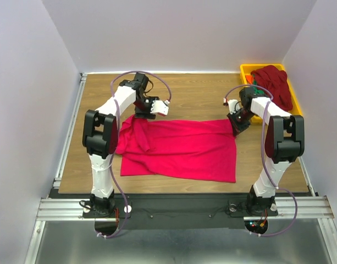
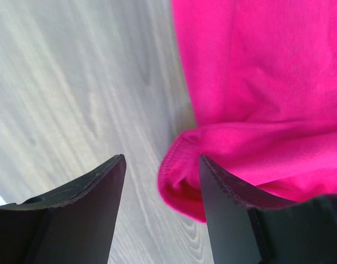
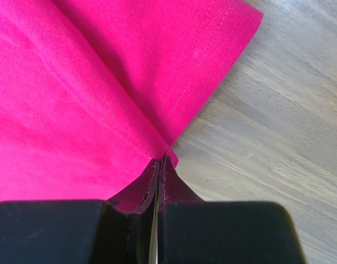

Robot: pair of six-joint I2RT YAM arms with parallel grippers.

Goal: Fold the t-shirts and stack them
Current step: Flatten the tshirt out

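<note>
The crimson-pink t-shirt (image 1: 184,148) is soft matt cloth — the table (image 1: 201,93) smooth wood-grain, the tray (image 1: 247,67) glossy plastic.

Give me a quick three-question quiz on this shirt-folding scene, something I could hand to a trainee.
1. True or false: the left tool is open at a folded edge of the pink t-shirt.
2. Where does the maroon t-shirt lie? A) on the pink t-shirt B) in the yellow tray C) in the left tool
3. Fill in: the ____ tool is shut on the pink t-shirt's edge.
Key: 1 true; 2 B; 3 right tool.
</note>
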